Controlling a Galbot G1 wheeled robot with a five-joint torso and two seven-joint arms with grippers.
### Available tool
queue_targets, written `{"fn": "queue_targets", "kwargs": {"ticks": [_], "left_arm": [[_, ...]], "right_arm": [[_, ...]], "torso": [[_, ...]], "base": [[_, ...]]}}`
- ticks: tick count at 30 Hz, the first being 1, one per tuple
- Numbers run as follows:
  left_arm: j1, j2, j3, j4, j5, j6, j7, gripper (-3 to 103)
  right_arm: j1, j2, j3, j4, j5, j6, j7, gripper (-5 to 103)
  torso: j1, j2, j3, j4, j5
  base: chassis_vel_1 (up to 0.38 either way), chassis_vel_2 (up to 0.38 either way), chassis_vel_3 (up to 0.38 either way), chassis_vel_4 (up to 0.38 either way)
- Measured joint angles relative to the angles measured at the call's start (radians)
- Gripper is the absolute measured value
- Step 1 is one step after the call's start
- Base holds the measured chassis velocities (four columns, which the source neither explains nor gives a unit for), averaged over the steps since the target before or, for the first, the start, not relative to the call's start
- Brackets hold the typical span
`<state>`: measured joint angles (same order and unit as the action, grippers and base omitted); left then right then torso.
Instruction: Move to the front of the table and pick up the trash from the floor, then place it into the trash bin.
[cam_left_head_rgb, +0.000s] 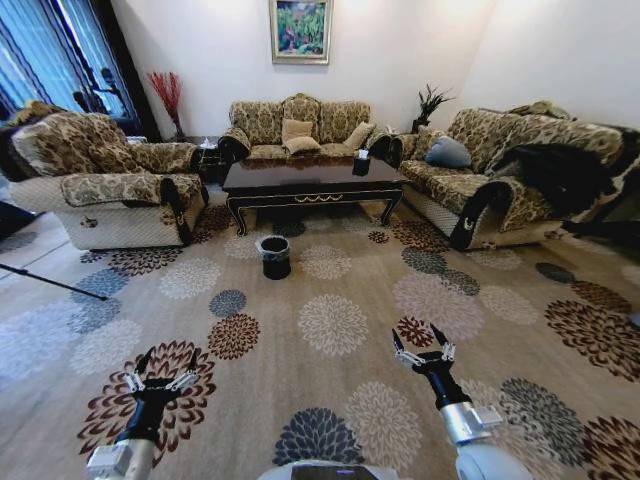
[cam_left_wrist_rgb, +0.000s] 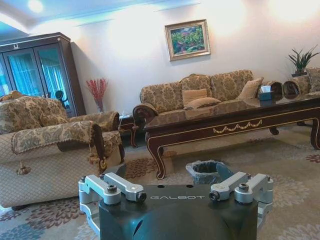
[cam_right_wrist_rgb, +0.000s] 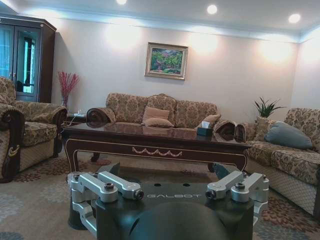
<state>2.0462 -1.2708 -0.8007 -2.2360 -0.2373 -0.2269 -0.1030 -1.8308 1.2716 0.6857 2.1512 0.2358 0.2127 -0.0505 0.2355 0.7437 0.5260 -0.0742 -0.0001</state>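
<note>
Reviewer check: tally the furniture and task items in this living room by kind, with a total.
Sofas: 3
Coffee table: 1
Trash bin: 1
Tissue box: 1
Framed painting: 1
Total: 7

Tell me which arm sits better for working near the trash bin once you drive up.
Left, probably, by a slim margin: the trash bin stands slightly left of centre, nearer the left gripper than the right gripper. Both open.

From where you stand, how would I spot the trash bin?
Find the coffee table between the sofas. The bin stands on the carpet just in front of it, toward its left end. It is small, round and black, with a crinkled clear bag folded over its rim.
</note>
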Motion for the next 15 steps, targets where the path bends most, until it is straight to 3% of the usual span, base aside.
{"fn": "queue_targets", "kwargs": {"ticks": [15], "left_arm": [[0.000,0.000,0.000,0.000,0.000,0.000,0.000,100]], "right_arm": [[0.000,0.000,0.000,0.000,0.000,0.000,0.000,100]], "torso": [[0.029,0.068,0.039,0.0000,0.0000]], "base": [[0.000,0.000,0.000,0.000]]}}
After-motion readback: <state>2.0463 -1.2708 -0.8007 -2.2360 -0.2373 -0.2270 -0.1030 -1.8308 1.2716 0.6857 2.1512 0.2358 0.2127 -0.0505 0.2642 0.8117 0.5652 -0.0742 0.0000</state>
